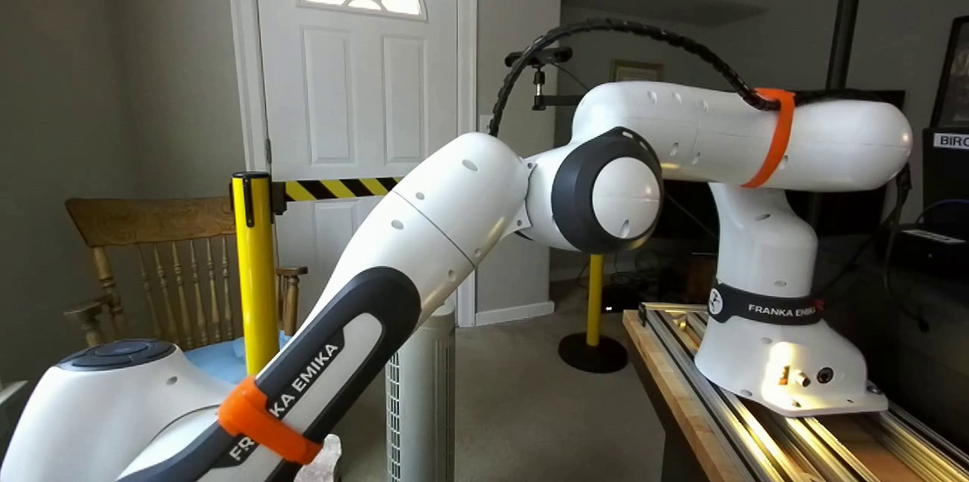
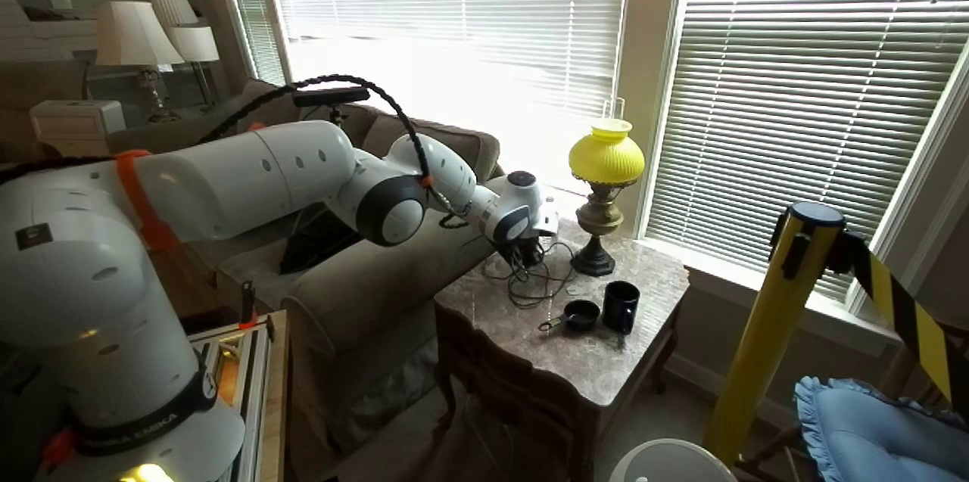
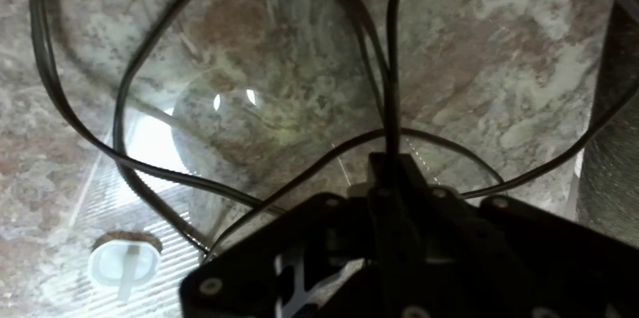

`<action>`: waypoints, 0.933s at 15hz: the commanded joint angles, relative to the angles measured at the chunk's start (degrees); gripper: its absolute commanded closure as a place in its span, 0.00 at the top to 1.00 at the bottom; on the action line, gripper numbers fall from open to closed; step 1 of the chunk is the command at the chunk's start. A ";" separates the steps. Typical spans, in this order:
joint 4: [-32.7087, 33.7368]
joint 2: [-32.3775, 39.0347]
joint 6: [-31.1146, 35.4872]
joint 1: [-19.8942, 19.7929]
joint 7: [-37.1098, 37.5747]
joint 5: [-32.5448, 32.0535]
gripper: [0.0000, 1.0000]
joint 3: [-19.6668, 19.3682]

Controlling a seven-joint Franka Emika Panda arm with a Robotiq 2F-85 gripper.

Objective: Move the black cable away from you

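Black and slender, the cable (image 3: 392,103) loops loosely over the mottled bench (image 3: 489,63), strands crossing or running side by side, one reaching past the edge in the wrist view. The claw (image 3: 392,168) is closed, pinching a bunched length; in an exterior view, the tangle lies near the lamp (image 2: 600,216).

A marble-patterned counter (image 2: 560,357) near white blinds (image 2: 802,111) holds a yellow-shaded lamp (image 2: 602,198), a black mug (image 2: 621,306) and a small black pan (image 2: 581,314) (just beside the mug, pan handle (image 2: 551,324) pointing away).
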 commanded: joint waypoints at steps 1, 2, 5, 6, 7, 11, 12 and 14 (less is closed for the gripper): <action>0.09 -0.08 1.34 -1.26 2.35 5.91 0.02 3.33; 0.94 0.46 1.84 -1.36 3.20 7.27 0.02 3.81; 1.66 1.11 3.93 -1.22 6.85 10.59 0.02 3.96; 1.48 1.12 4.87 -0.61 8.92 10.85 0.02 2.56; 0.83 0.80 5.70 -0.27 10.13 11.03 0.02 1.74; 0.34 -0.09 4.80 -0.31 10.35 10.04 0.07 0.76; 0.27 -0.08 4.91 -0.21 10.71 10.01 0.07 0.49; 0.26 -0.06 4.94 -0.11 10.93 9.98 0.07 0.33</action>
